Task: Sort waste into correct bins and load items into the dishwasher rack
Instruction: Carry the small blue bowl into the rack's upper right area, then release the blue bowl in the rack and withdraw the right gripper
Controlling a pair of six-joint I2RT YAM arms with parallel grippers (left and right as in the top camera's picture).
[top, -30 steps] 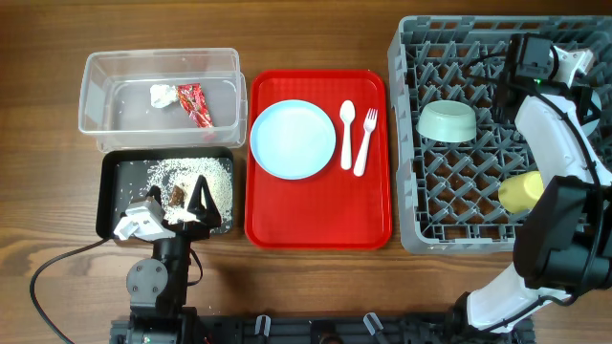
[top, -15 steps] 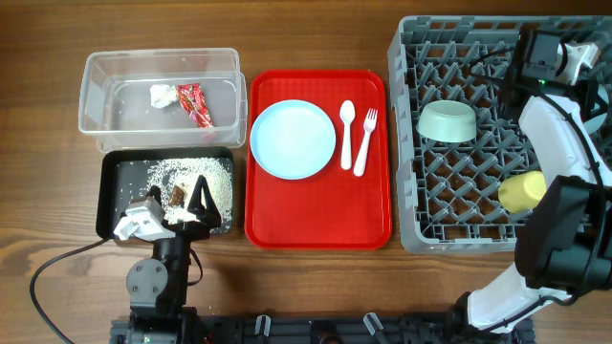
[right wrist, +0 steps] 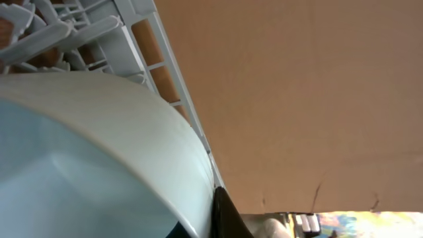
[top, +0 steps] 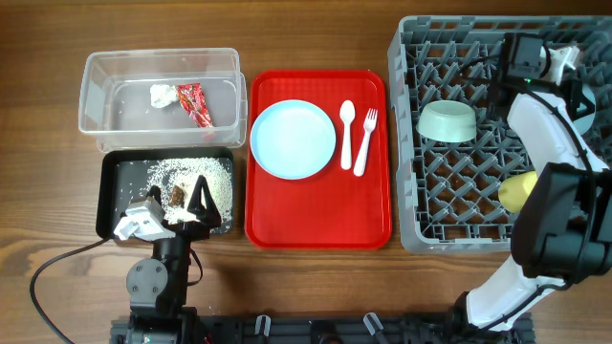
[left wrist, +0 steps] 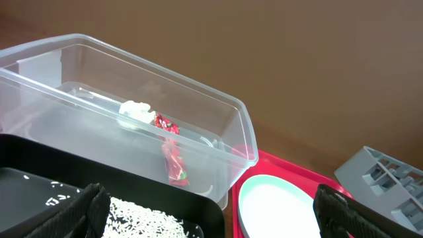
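Right gripper [top: 559, 62] is moving slightly left over the dishwasher rack [top: 406, 191], apparently pinching the small light blue bowl [right wrist: 86, 152] by its rim; a slip would drop it askew. Left gripper [top: 178, 196] is spread.

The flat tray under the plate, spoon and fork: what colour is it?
The tray is plain bright red, best seen in the overhead view.

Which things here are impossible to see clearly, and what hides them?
- Right tool: barely in the right wrist view, so open or shut is unclear.
- Small light blue bowl: right wrist view, cut off by the frame edges.
- Yellow cup: overhead, mostly hidden by the right arm.
- Red wrapper: print too small to read.
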